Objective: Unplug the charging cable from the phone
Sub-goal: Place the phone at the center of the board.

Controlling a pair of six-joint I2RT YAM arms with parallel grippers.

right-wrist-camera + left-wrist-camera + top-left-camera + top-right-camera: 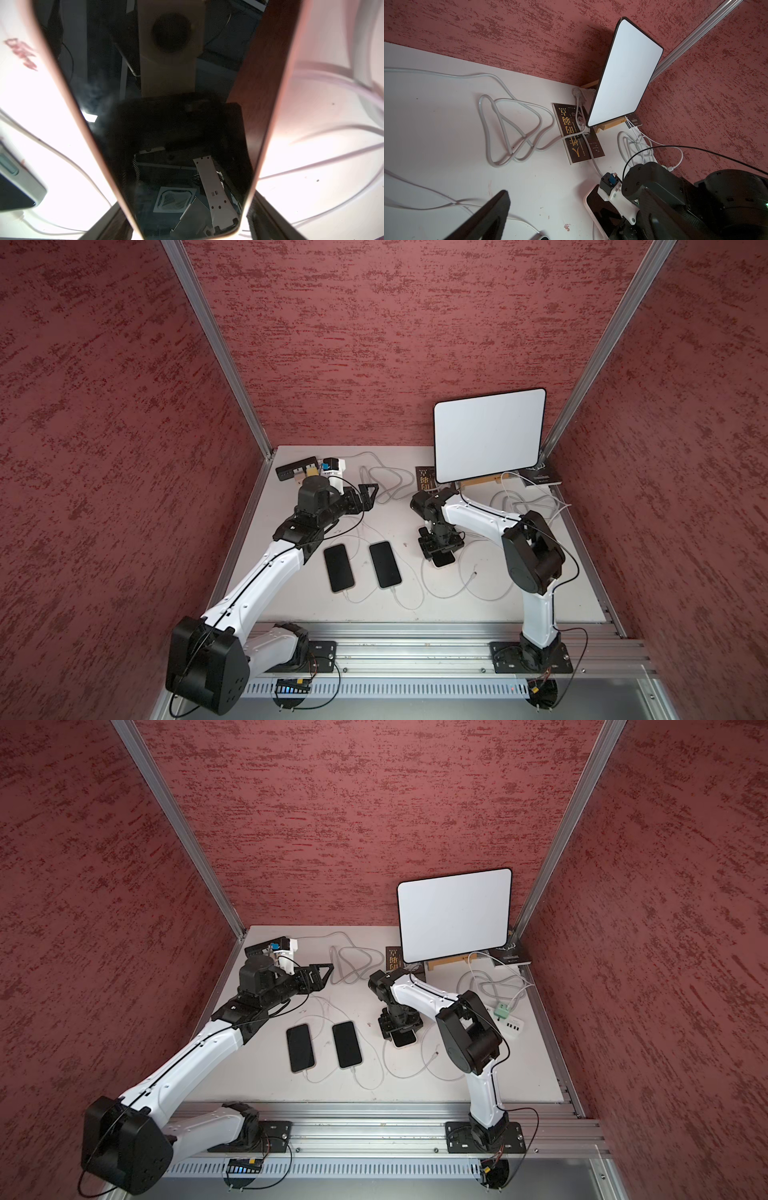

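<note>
The phone (166, 124) is clamped across its width in the right claw (439, 552), the loose cable plug (474, 573) is seen just beside it, the left claw (368, 497) is held wide open well apart, and the phone could be dragged or dropped if lifted unreleased.

Gold Chinese title on dark book (571, 133), beginning "人" (rest uncertain)

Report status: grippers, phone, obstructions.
Left gripper open, raised. Right gripper clamped across phone. Charging cable plug lying free beside it. Nothing blocking.
</note>
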